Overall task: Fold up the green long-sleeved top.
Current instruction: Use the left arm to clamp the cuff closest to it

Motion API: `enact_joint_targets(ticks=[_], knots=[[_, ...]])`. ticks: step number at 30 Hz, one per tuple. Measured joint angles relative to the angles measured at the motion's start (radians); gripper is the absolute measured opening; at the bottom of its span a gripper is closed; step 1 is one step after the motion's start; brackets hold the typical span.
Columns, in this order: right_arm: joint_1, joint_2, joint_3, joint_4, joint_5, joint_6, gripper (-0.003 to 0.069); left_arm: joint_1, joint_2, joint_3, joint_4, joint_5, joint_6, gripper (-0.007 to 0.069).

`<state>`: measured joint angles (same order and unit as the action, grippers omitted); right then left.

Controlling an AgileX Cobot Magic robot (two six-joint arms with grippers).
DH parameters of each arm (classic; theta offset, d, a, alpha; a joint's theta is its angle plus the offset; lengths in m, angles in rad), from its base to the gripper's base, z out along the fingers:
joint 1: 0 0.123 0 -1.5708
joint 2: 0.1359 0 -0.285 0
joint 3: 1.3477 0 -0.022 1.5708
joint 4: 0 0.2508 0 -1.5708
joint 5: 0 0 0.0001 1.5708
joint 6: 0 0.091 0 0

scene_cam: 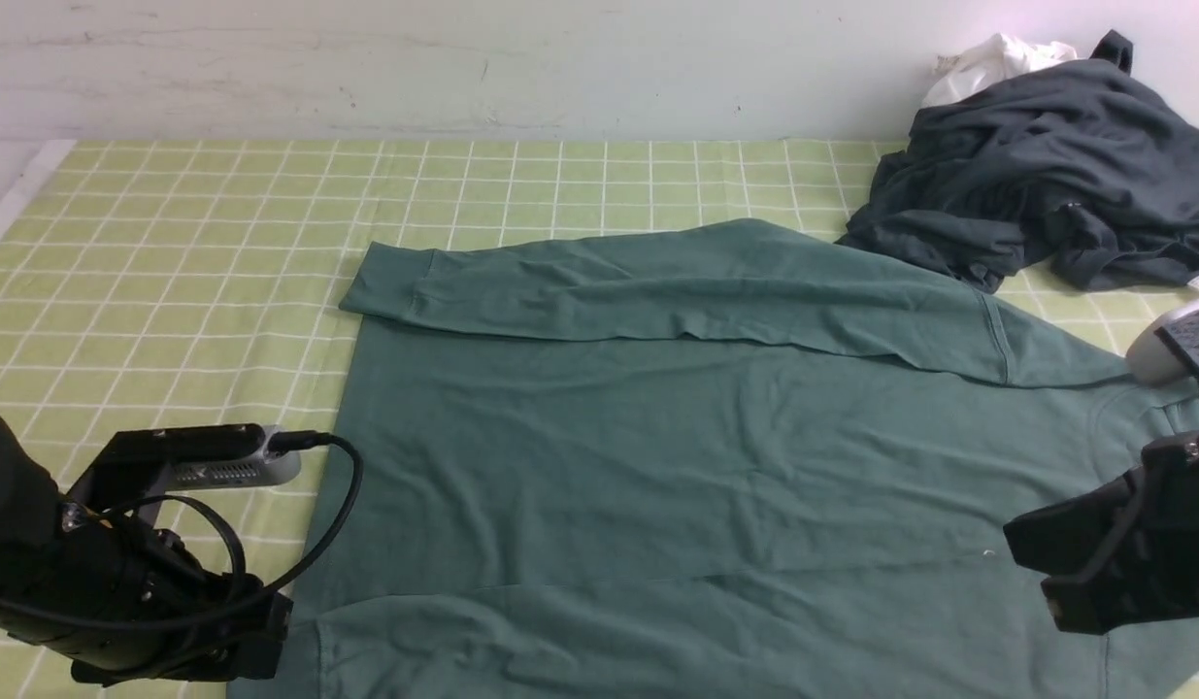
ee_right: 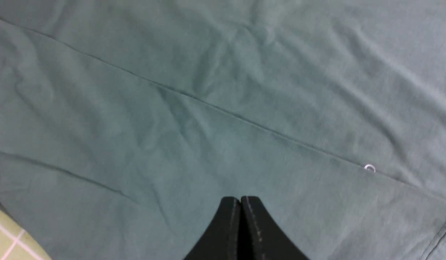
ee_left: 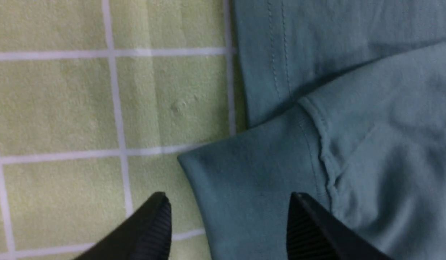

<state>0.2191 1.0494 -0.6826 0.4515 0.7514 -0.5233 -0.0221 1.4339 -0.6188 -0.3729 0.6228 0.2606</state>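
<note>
Left wrist view alone showed left gripper (ee_left: 228,202) wide over green top (ee_left: 389,151) cuff, seemingly not gripping; right gripper (ee_right: 241,200) closed, empty, above fabric.

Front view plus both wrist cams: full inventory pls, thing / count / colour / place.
green long-sleeved top: 1, muted teal-green, spread flat mid-table, both sleeves folded in over the body
dark garment: 1, charcoal grey, crumpled heap at the far right
white cloth: 1, white, behind the dark heap by the wall
tablecloth: 1, light green with a white grid, under everything
white speck: 1, white, on the top near the right arm
left gripper: 1, black, open, over the near sleeve's cuff
right gripper: 1, black, shut, empty, over the top's right side
</note>
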Motion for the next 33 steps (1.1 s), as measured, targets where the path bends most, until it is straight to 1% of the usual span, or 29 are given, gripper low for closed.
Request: enact_joint_targets(ticks=[2, 3, 5, 8, 9, 13, 17, 18, 21, 22, 26, 28, 32, 33], knots=[[0.000, 0.000, 0.000, 0.001, -0.020, 0.001, -0.0015, 0.000, 0.026, 0.000, -0.001, -0.027, 0.000, 0.0372], [0.000, 0.000, 0.000, 0.001, -0.021, 0.001, -0.0015, 0.000, 0.029, 0.000, -0.001, -0.029, 0.000, 0.0372], [0.000, 0.000, 0.000, 0.011, -0.024, 0.001, -0.0015, 0.000, 0.064, 0.000, -0.009, -0.053, 0.000, 0.0317], [0.000, 0.000, 0.000, 0.025, -0.024, 0.001, -0.0015, 0.000, 0.092, 0.000, -0.028, -0.058, 0.000, 0.0269], [0.000, 0.000, 0.000, 0.031, -0.024, 0.001, -0.0015, -0.001, 0.102, -0.003, -0.032, -0.060, 0.002, 0.0234], [0.000, 0.000, 0.000, 0.032, -0.024, 0.000, -0.0015, -0.022, 0.110, -0.022, -0.032, -0.053, 0.051, 0.0152], [0.000, 0.000, 0.000, 0.033, -0.025, -0.002, -0.0015, -0.077, 0.083, -0.081, -0.034, -0.015, 0.119, 0.0039], [0.000, 0.000, 0.000, 0.033, -0.028, -0.005, -0.0015, -0.091, 0.074, -0.096, -0.034, -0.010, 0.124, 0.0023], [0.000, 0.006, 0.000, 0.032, -0.032, -0.017, -0.0015, -0.126, 0.031, -0.148, -0.034, 0.004, 0.140, 0.0001], [0.000, 0.009, 0.000, 0.030, -0.032, -0.021, -0.0015, -0.155, 0.002, -0.186, -0.033, 0.007, 0.151, -0.0004], [0.000, 0.009, 0.000, 0.018, -0.034, -0.025, -0.0015, -0.216, -0.068, -0.305, -0.019, 0.011, 0.172, -0.0004], [0.000, 0.009, 0.000, 0.014, -0.037, -0.025, -0.0015, -0.226, -0.080, -0.348, -0.015, 0.015, 0.169, -0.0004], [0.000, 0.019, 0.000, 0.012, -0.050, -0.025, -0.0015, -0.223, -0.080, -0.385, 0.012, 0.102, 0.138, -0.0004], [0.000, 0.024, 0.000, 0.012, -0.053, -0.025, -0.0015, -0.213, -0.061, -0.376, 0.047, 0.182, 0.101, -0.0004]])
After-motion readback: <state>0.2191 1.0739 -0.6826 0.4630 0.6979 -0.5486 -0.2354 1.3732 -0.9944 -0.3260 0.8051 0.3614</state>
